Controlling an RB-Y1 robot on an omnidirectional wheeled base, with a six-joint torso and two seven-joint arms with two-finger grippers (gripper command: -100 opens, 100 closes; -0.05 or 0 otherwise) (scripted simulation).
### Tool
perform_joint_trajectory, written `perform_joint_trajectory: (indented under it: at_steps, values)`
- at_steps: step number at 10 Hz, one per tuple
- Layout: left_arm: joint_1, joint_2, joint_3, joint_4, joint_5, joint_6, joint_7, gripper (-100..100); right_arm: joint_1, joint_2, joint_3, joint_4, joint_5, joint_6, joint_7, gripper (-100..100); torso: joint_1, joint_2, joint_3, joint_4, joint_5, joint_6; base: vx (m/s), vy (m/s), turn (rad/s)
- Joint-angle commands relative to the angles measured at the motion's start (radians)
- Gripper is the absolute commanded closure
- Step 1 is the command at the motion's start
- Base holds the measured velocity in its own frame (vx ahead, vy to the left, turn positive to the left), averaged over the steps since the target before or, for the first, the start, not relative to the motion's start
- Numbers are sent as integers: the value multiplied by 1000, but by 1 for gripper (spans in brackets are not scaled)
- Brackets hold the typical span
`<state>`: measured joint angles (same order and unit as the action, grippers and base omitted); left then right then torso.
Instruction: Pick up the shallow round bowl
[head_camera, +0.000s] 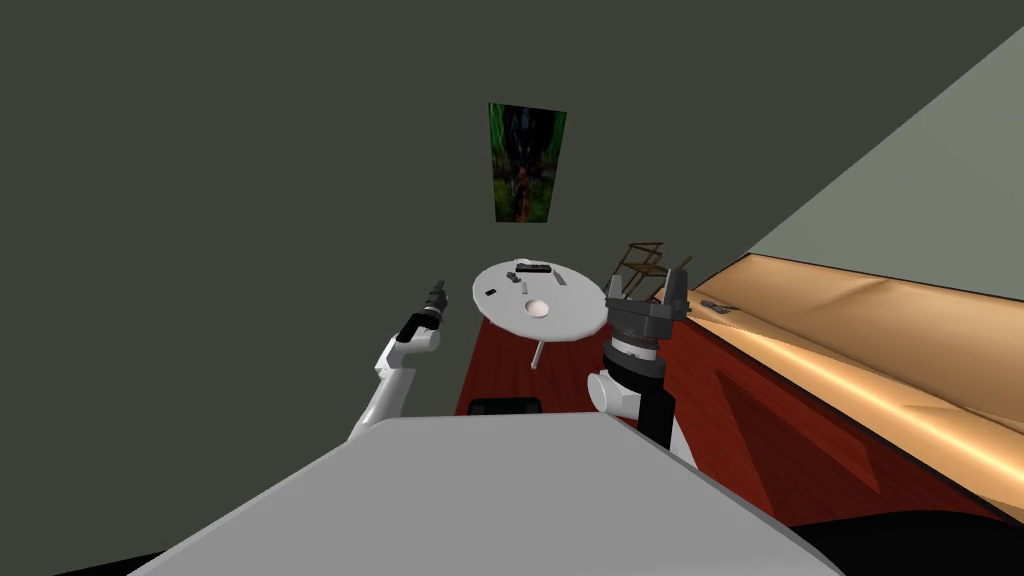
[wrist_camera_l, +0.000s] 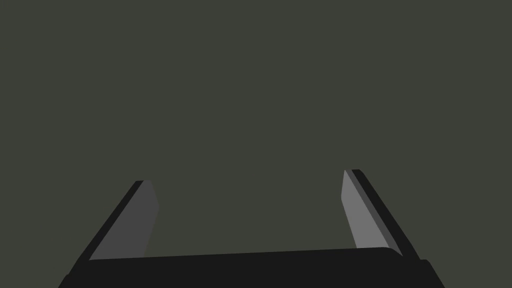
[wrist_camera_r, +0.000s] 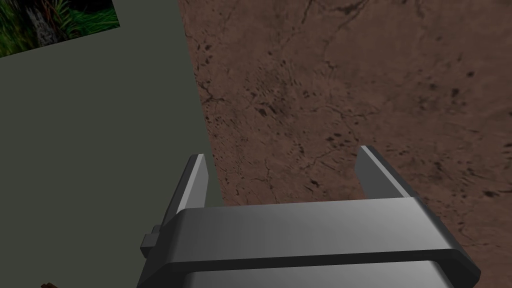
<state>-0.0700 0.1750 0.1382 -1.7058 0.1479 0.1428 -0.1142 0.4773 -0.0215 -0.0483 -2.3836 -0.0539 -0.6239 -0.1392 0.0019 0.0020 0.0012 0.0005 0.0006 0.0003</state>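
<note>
Plainly, the right hand (head_camera: 648, 276) was released: in the right wrist view its two fingers (wrist_camera_r: 192, 182) stood wide apart with nothing between them. In the head view it hung raised in the air, clear of everything, beside the 3 o'clock rim of the round white bench (head_camera: 580, 318).

The shallow round bowl (head_camera: 537, 308) lay at about 9 o'clock from that hand, well apart from it. It was pale and sat upright on the bench top, on the half nearer me and a little off the centre. Nothing touched it.

The left hand (head_camera: 437, 290) was raised off the left side of the bench, so the bowl lay at about 3 o'clock from it, again well apart. Its fingers (wrist_camera_l: 362, 215) were likewise spread and empty in the left wrist view, facing a flat dark grey wall (wrist_camera_l: 250, 90). The bowl therefore lay between the two hands, with neither near enough to touch it.

At 11 to 1 o'clock from the bowl, several small dark things (head_camera: 533, 268) were scattered over the far half of the bench; what they were could not be told.

Past the right hand, at 12 o'clock, a thin brown frame (head_camera: 640, 258) stood on the dark red floor (head_camera: 500, 365). A long tan couch (head_camera: 850, 330) ran off at 3 o'clock. A dark green picture (head_camera: 527, 163) hung on the wall above the bench.
</note>
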Motion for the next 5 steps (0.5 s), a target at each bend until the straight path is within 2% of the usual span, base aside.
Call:
perform_joint_trajectory:
  at_steps: [1, 2, 3, 4, 5]
  values:
    - [-26, 4, 2, 38, 11, 34, -3, -100, 0, 0, 0, 0, 0, 0, 0, 0, 0, 0, 0, 0, 0, 0, -35, 35, -40]
    - [-72, 2, 1, 82, 28, 67, -12, -100, 0, 0, 0, 0, 0, 0, 0, 0, 0, 0, 0, 0, 0, 0, -42, 39, -67]
    - [-73, 2, 1, 97, 28, 78, -12, -100, 0, 0, 0, 0, 0, 0, 0, 0, 0, 0, 0, 0, 0, 0, -34, 31, -44]
    - [-121, -2, -2, 140, 44, 116, -19, -100, 0, 0, 0, 0, 0, 0, 0, 0, 0, 0, 0, 0, 0, 0, -33, 22, -82]
    - [-121, -2, -2, 157, 44, 124, -19, -100, 0, 0, 0, 0, 0, 0, 0, 0, -1, 0, 0, 0, 0, 0, -28, 21, -54]
